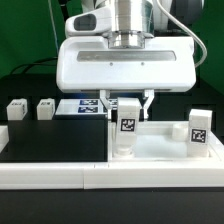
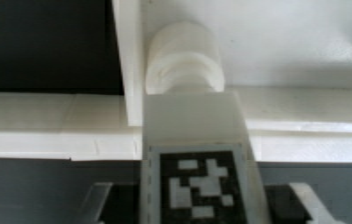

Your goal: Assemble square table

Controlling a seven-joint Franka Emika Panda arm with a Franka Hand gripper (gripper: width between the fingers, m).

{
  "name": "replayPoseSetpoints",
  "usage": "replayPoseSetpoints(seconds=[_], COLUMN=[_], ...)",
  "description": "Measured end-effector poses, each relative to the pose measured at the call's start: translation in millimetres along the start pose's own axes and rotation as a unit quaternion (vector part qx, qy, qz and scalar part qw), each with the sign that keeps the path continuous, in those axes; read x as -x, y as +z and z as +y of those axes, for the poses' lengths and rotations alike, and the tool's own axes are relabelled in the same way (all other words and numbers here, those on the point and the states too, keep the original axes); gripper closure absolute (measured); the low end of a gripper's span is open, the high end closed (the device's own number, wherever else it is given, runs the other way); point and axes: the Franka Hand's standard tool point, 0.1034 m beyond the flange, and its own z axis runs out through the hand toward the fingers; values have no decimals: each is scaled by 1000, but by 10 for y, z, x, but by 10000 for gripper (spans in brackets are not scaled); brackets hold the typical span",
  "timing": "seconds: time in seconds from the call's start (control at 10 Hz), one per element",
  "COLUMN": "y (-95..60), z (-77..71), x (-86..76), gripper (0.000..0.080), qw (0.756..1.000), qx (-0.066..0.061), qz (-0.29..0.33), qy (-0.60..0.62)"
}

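End effector [image 1: 128, 102] is clamped around one tagged white leg [image 1: 128, 128], holding it upright at the edge of the square slab [image 1: 165, 148].

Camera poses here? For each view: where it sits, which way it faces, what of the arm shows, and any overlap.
Exterior view: off the arm, low beside the table, looking across it; the gripper and its white body fill the upper frame.
Wrist view: on the wrist, looking down along the short white tagged plastic leg onto the white square plastic slab; white fingers flank the leg.
Shared: the clamped leg and the slab.
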Motion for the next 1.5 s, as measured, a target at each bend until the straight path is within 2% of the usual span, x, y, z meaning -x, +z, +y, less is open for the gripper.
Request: replayPoseSetpoints(seconds=[0.3,0.6,0.7,0.8,0.9,1.0,1.5], y=[63,98,98,99,100,100,100], z=[12,57,57,58,58,58,58], x=[67,11,13,15,15,15,15], gripper=[511,511,432,432,252,171,150], qw=[1000,999,999,999,999,999,999], qx=[2,15,15,15,15,15,15], qz=[-5,35,34,34,34,34,34], qy=[-1,-5,-5,-5,-5,-5,-5])
